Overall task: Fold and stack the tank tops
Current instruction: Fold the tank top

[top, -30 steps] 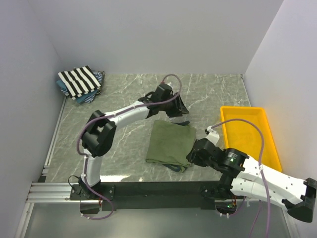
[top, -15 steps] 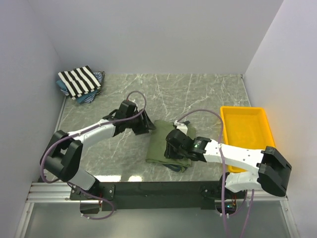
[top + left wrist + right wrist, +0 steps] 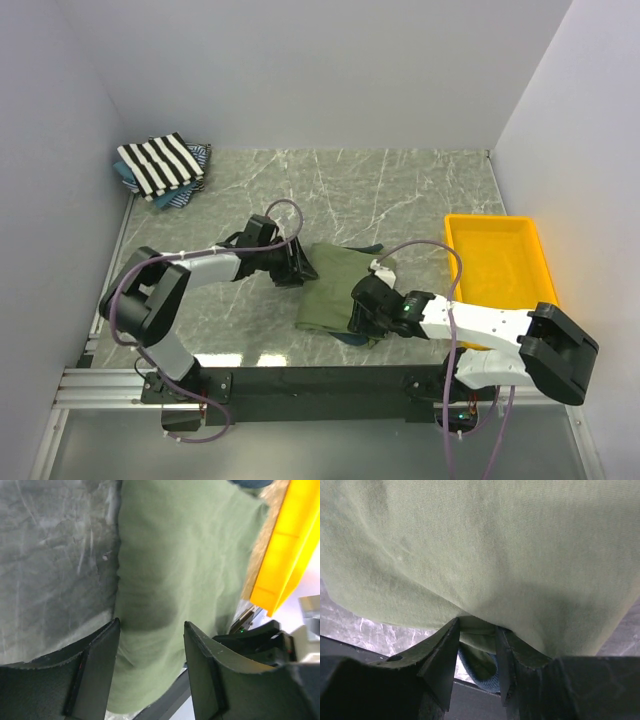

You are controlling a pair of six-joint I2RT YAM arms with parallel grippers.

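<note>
Left gripper (image 3: 300,268) is down low at the left edge of the olive tank top (image 3: 335,285), its jaws spread wide with nothing between them but cloth lying flat underneath; the wrist view shows that edge running just inside the left finger (image 3: 95,675). Across the garment, the right gripper (image 3: 358,318) is at the near right corner with its jaws part open around a fold of green cloth, and a bit of navy trim (image 3: 482,677) peeks out below the fold. The top lies folded in the middle of the counter (image 3: 400,190), its far edge slightly rumpled and its near edge close to the black rail (image 3: 320,380). There is open marble to the left and across the far side. It's tighter on the right, where the yellow tray (image 3: 500,265) sits near the garment's right edge. Well apart, in the far left corner against the walls, the striped tank top (image 3: 160,163) lies on top of blue patterned cloth (image 3: 180,198).
</note>
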